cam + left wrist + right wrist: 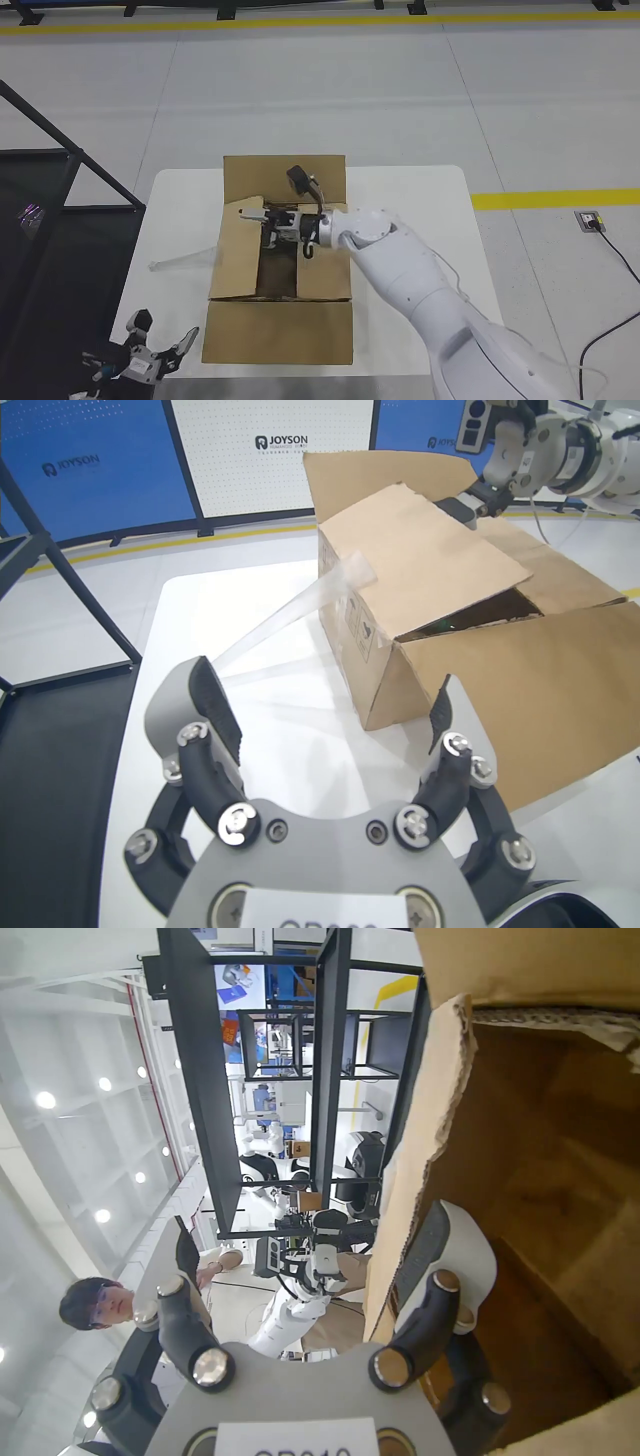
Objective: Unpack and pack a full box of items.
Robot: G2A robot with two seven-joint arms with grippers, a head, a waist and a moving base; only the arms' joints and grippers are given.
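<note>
White worktop (pixel 420 200) bearing the cardboard box (pixel 280 335): right tool (pixel 307 1228) spread astride a side flap (pixel 415 1153), apparently to fold it open; left tool (pixel 322 680), also spread, moving but clear of the box.

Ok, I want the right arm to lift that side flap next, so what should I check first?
1. Right gripper astride the flap: ok, one finger on each side.
2. Grip on the flap: not ok, jaws open.
3. Left gripper clear of the box: ok, open and empty.
4. Tape strip removed: not ok, it trails from the box's side.
5. Box contents: cannot tell, interior dark.
</note>
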